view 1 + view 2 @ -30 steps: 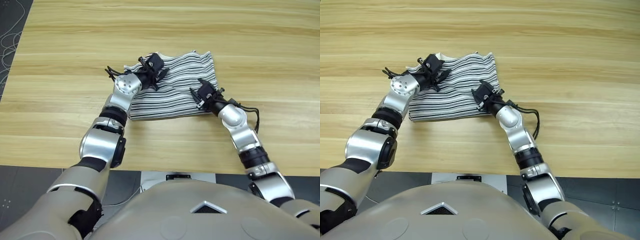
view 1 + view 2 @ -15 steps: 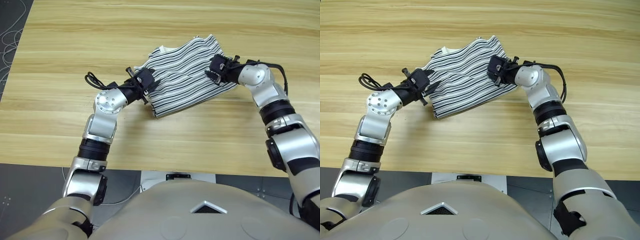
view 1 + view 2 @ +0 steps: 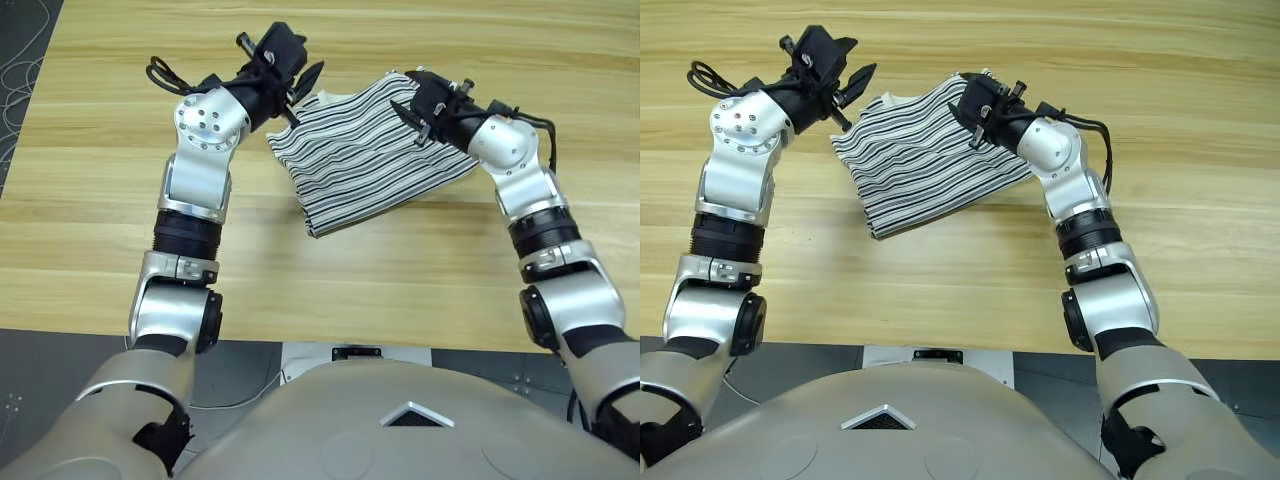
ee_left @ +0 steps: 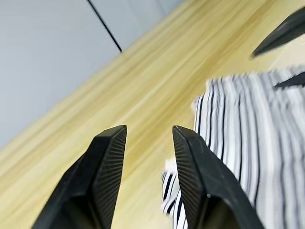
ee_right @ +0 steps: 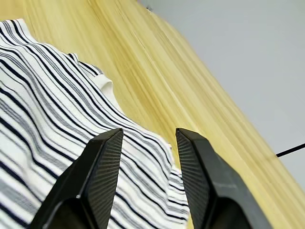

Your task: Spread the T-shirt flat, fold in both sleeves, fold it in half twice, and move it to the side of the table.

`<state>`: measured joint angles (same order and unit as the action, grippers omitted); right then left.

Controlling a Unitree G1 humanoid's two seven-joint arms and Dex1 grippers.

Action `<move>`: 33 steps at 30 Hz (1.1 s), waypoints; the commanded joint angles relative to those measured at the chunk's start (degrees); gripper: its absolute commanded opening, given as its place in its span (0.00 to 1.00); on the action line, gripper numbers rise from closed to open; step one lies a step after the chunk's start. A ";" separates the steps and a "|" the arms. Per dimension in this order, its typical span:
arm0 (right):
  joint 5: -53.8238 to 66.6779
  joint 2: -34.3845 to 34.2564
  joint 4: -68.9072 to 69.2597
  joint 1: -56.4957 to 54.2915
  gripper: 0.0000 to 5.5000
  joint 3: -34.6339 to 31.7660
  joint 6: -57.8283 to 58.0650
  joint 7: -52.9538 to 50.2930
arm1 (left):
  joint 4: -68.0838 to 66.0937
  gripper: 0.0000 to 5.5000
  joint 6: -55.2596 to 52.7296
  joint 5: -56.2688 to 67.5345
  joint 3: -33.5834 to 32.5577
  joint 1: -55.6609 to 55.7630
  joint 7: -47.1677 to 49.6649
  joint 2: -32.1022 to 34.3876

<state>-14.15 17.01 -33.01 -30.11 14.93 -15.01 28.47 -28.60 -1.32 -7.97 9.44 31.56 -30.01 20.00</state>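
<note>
A wooden bench is seen running across the whole width, its near edge lying closest to the robot. On it, around the middle and a little toward the far side, a black-and-white striped T-shirt is laid, folded into a rough rectangle and set askew, with its nearest corner pointed toward 7 o'clock and a white collar edge shown at its far end, toward 11 o'clock. The cloth lies flat on the wood, with light rumpling along its far edge. At about 2 o'clock from the shirt's middle the right gripper is held over the far right part of the fabric, its jaws apart and nothing between them; whether the cloth is touched cannot be told. At about 10 o'clock from the shirt's middle the left gripper is held just beside the collar end, over bare wood, its jaws likewise apart and empty. Beyond the bench's left end, at 10 o'clock, loose cables are seen on dark floor.
</note>
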 commanded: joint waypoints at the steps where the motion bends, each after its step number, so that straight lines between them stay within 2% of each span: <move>1: 1.03 0.34 9.80 9.17 0.37 -0.09 5.04 -0.15 | -21.06 0.33 7.79 -3.70 2.60 2.63 3.13 -1.40; 6: 0.17 -0.37 13.56 13.94 0.37 1.82 8.68 0.56 | -33.64 0.33 14.24 -7.08 5.27 2.95 4.22 -1.71; 10: -1.26 0.33 10.36 13.20 0.37 3.76 9.59 1.65 | -32.33 0.33 17.15 -8.14 7.36 1.02 2.58 -0.65; 14: -4.09 2.40 1.21 8.04 0.37 5.41 8.33 2.68 | -18.92 0.33 16.60 -9.29 9.53 -4.78 -1.08 3.23; 17: -4.56 3.69 -1.47 3.78 0.37 4.57 7.73 2.42 | 0.02 0.33 10.90 -9.07 9.77 -11.97 -4.92 7.40; 22: -2.57 4.07 1.96 1.46 0.37 2.20 8.55 2.47 | 25.72 0.33 -2.08 -9.06 8.76 -22.98 -8.85 10.31; 27: -2.89 7.21 4.81 2.46 0.37 1.76 8.58 4.49 | 40.83 0.33 -11.61 -9.19 12.28 -31.13 -12.46 10.49; 30: -2.65 8.37 5.49 1.97 0.37 1.01 8.50 4.54 | 45.64 0.33 -14.91 -8.15 12.86 -31.60 -13.76 9.95; 33: -1.51 9.02 10.30 3.29 0.37 -0.27 9.69 4.77 | 50.49 0.33 -19.40 -4.88 8.61 -25.76 -14.28 8.91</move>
<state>-16.64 25.21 -26.22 -27.18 15.98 -6.71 32.77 18.79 -17.64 -14.94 21.28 1.26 -43.57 29.48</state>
